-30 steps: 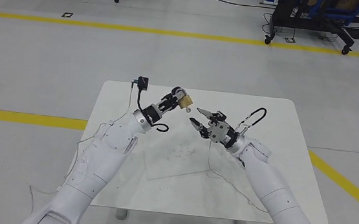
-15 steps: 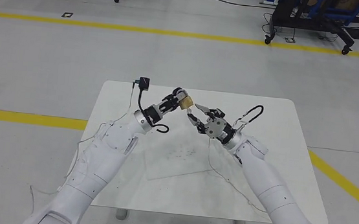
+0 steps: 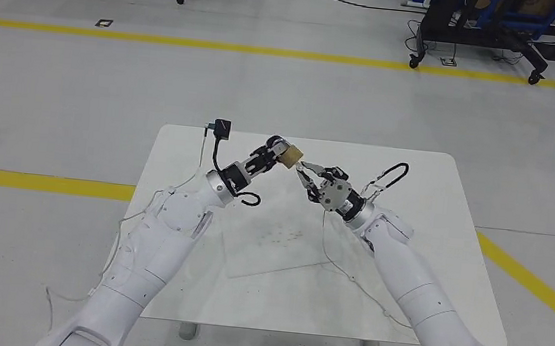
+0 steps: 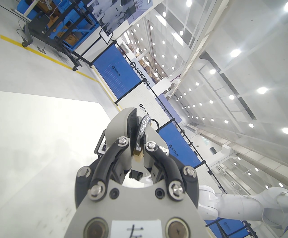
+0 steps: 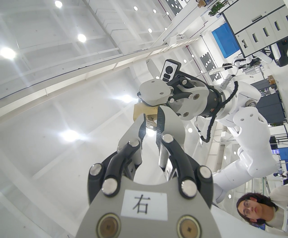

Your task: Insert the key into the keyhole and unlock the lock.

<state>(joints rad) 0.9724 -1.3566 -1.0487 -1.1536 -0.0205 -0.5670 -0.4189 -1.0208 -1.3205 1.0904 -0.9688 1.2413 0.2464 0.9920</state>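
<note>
A brass padlock (image 3: 290, 156) is held above the far middle of the white table, with my left gripper (image 3: 281, 154) shut on it. In the left wrist view a sliver of brass lock (image 4: 137, 156) shows between the left gripper's (image 4: 138, 137) pads. My right gripper (image 3: 306, 177) sits just right of the lock, shut on a small silver key (image 5: 151, 120). In the right wrist view the right gripper (image 5: 151, 123) holds the key up against the lock's (image 5: 142, 110) brass face. The keyhole itself is hidden behind the key and fingers.
The white table (image 3: 426, 192) carries a clear flat sheet (image 3: 271, 245) near its middle. A small black device on a stalk (image 3: 221, 127) is mounted on my left wrist. Thin cables (image 3: 348, 275) trail over the table by the right arm.
My right gripper has moved to the left with the key, closing the gap until the key meets the lock. The left arm has stayed almost still.
</note>
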